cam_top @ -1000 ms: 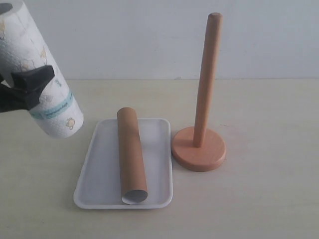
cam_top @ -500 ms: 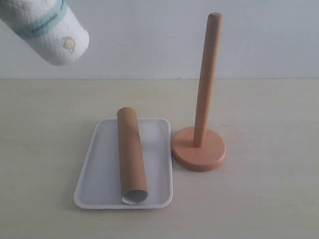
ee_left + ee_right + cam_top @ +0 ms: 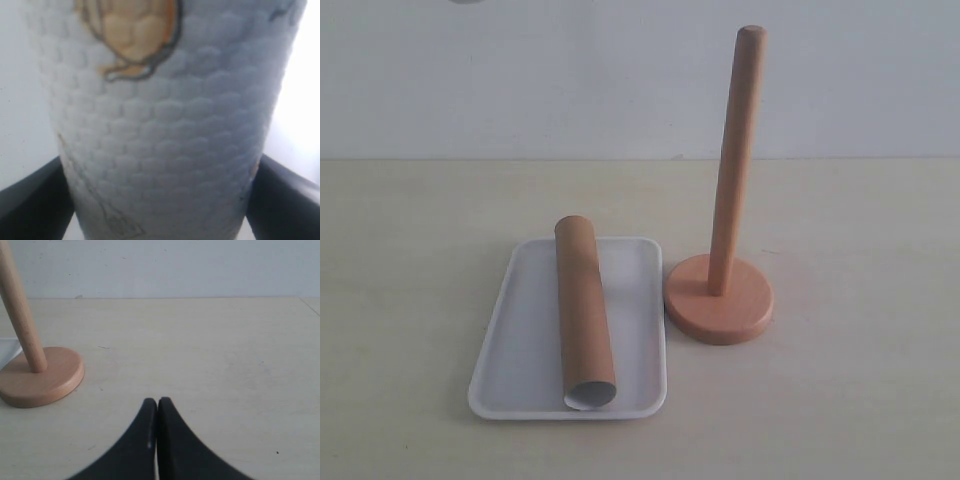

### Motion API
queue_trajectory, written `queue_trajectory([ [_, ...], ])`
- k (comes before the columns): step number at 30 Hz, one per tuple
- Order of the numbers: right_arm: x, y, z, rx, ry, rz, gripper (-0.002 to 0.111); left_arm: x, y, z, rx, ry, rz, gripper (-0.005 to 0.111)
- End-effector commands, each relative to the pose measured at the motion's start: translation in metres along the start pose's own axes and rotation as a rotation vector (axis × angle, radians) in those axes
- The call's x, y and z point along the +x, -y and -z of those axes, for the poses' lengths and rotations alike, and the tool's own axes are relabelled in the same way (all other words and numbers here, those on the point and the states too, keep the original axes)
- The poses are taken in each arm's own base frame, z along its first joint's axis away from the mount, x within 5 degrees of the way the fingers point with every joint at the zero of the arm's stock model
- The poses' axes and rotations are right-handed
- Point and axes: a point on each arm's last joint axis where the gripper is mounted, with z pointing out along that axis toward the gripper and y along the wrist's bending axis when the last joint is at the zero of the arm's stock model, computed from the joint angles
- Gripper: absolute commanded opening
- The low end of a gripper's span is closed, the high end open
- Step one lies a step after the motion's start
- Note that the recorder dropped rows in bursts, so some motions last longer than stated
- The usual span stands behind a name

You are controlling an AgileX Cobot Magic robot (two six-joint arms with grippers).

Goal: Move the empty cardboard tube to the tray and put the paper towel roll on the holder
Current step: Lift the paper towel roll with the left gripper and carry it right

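The thick white embossed paper towel roll [image 3: 160,125] fills the left wrist view, its quilted surface printed with an orange-and-grey drawing. The left gripper [image 3: 160,200] is clamped on it, a black finger [image 3: 30,200] pressing each side, and it is held off the pale wooden table [image 3: 860,400]. The slim brown cardboard tube [image 3: 582,310] lies lengthwise in the shallow white rectangular tray [image 3: 525,340], its open, pale-lined end at the near rim. Just beside the tray's right edge stands the reddish-brown wooden holder [image 3: 720,300], its post upright and bare. The right gripper [image 3: 157,407] hangs well away from the holder's disc base with its jaws pressed together on nothing.
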Motion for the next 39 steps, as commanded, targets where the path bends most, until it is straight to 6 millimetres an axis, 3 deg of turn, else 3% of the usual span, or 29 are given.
queue_trajectory([
  [1, -0.001, 0.0, 0.0, 0.006, 0.014, 0.006, 0.0, -0.01, 0.01, -0.007, 0.042, 0.009, 0.012, 0.004],
  [9, -0.001, 0.0, 0.0, 0.006, 0.014, 0.006, 0.0, -0.012, 0.033, -0.034, 0.125, -0.006, 0.045, 0.004],
  [19, -0.001, 0.0, 0.0, 0.006, 0.014, 0.006, 0.0, 0.016, 0.059, -0.082, 0.188, -0.117, 0.059, 0.004],
  [25, -0.001, 0.0, 0.0, 0.006, 0.014, 0.006, 0.0, 0.013, 0.076, -0.106, 0.216, -0.122, 0.016, 0.004],
  [31, -0.001, 0.0, 0.0, 0.006, 0.014, 0.006, 0.0, 0.024, 0.074, -0.129, 0.108, -0.224, -0.014, 0.004],
  [39, -0.001, 0.0, 0.0, 0.006, 0.014, 0.006, 0.0, 0.054, 0.072, -0.154, 0.123, -0.252, 0.034, 0.004],
])
